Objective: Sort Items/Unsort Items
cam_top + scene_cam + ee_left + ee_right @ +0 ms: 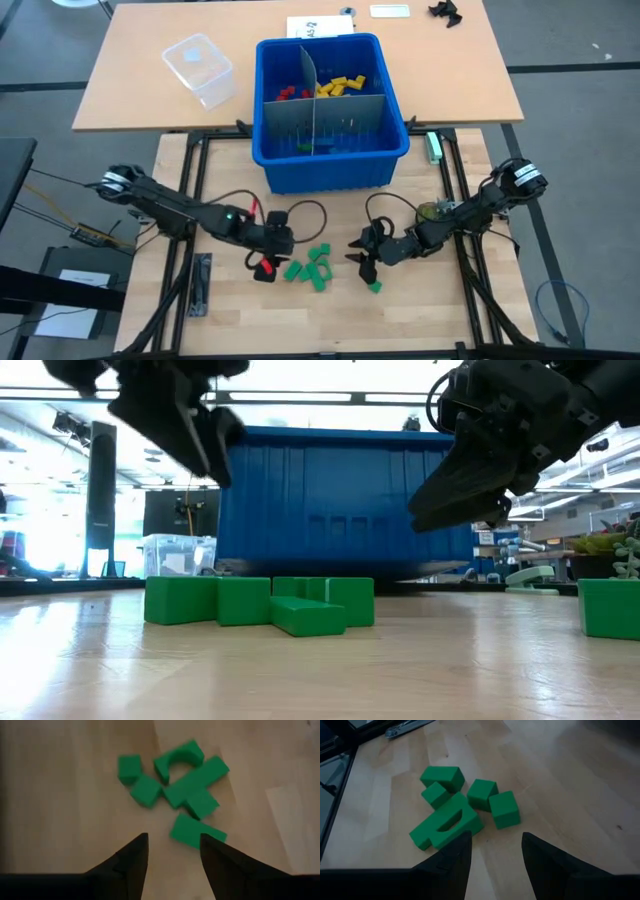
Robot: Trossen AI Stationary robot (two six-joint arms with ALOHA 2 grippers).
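Green toy blocks (308, 266) lie in a loose heap on the pale wooden table (420, 320), between the two grippers; among them are short bricks and one piece with an arched cutout (179, 760). One more green block (375, 287) sits apart, just beside the right gripper. More blocks, red (288, 94) and yellow (342, 84), lie inside the large blue bin (330, 165), in separate compartments made by grey divider sheets (308, 75); a few green pieces (315, 146) show in the front compartment.

The left gripper (266, 268) hangs low over the table at the heap's left edge, its fingers (134, 857) parted with nothing between them. The right gripper (364, 262) hovers at the heap's right side, fingers (452, 852) likewise apart and holding nothing; the wood shows bare in the gap.

Black frame rails (190, 200) run along the table's sides, and cables (300, 212) loop behind the grippers. Beyond the bin stands a second, lighter tabletop (120, 90) carrying a clear plastic tub (198, 68), a white sheet of paper (318, 27) and a small black object (446, 11). From table height, the bin's ribbed blue wall fills the middle, with a bright room of ceiling lights (300, 397), a dark pillar (101, 500) and shelving (590, 510) behind it.
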